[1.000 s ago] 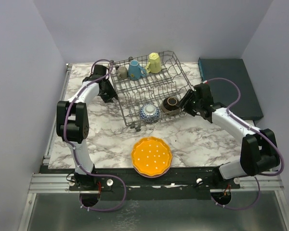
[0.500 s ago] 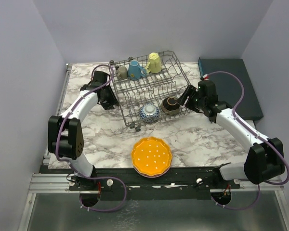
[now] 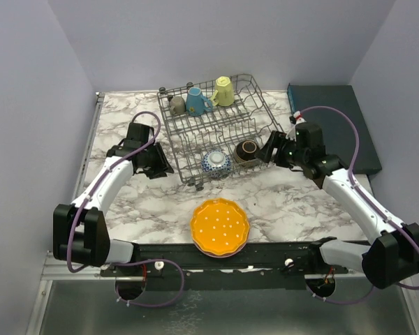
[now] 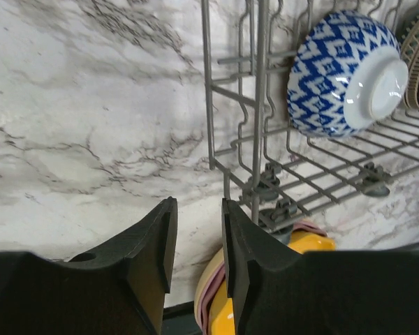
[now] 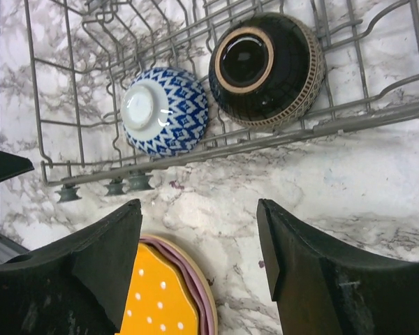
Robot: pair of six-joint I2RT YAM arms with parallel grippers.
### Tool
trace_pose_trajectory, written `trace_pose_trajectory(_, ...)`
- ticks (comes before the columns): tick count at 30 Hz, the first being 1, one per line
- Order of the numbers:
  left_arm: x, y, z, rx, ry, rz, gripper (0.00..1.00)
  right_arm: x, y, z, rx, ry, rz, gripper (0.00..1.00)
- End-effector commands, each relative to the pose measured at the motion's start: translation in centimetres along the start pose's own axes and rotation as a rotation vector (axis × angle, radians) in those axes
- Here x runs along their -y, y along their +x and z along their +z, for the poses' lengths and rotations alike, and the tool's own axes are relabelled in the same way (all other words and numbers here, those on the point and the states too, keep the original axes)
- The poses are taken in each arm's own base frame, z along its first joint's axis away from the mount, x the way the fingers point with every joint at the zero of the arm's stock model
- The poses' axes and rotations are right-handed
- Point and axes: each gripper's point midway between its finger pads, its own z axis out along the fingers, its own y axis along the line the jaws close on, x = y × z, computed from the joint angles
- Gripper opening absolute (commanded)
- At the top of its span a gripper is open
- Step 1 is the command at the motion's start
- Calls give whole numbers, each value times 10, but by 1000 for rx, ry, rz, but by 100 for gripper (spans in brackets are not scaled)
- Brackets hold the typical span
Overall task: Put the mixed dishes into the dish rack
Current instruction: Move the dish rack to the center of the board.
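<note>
Dish rack point(image 3: 195, 132) with blue-white bowl point(image 3: 216, 164) (plates point(image 3: 220, 227) outside)

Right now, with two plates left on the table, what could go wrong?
The orange plate lies stacked on the pink plate at the table's near edge; grabbing one could drag the other or nudge it off. The blue bowl and brown bowl sit upside down at the rack's near end, so a plate pushed in might knock them. The left gripper hangs close to the rack's wires and could snag.
</note>
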Motion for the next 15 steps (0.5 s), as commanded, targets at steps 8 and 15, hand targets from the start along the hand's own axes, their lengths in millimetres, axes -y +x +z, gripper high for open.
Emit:
trace_pose_trajectory(8,30,76,-28,-153,219,19,38,12,57,-18,-158,-43,-60,73)
trace_pose_trajectory(15,32,116,-37,-201,236,-32,38,12,73,-25,-193,-68,-40,73)
